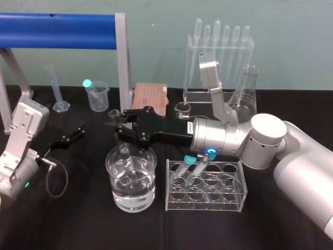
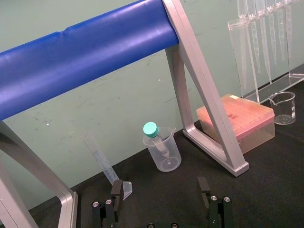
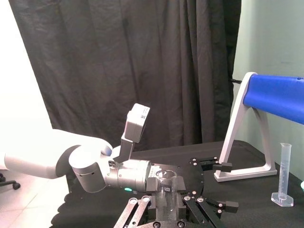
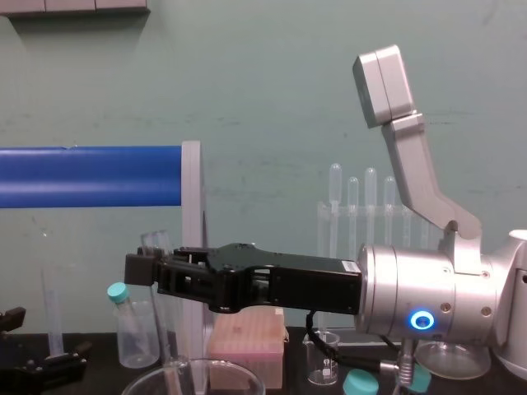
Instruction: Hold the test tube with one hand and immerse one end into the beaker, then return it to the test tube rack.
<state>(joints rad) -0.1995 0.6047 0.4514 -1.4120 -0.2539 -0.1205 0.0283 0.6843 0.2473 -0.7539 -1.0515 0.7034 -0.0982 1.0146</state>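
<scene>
Right gripper (image 1: pixel 117 125) is clamped high on the test tube (image 1: pixel 127 161), round end down in the beaker (image 1: pixel 148 182) near the counter's front edge, left gripper (image 2: pixel 159 186) parked open; thin, slick glass, so I'd squeeze gently.

Head looks down, chest level, sharing beaker (image 1: pixel 115 188)

Bright, even overhead light w/ soft shadows on black counter (image 1: pixel 78 224). Glare streak along blue bar (image 2: pixel 85 52), glints on beaker (image 1: pixel 117 200). Bkgd curtain (image 3: pixel 118 57) dim, wall (image 3: pixel 19 95) beside it blown out.
</scene>
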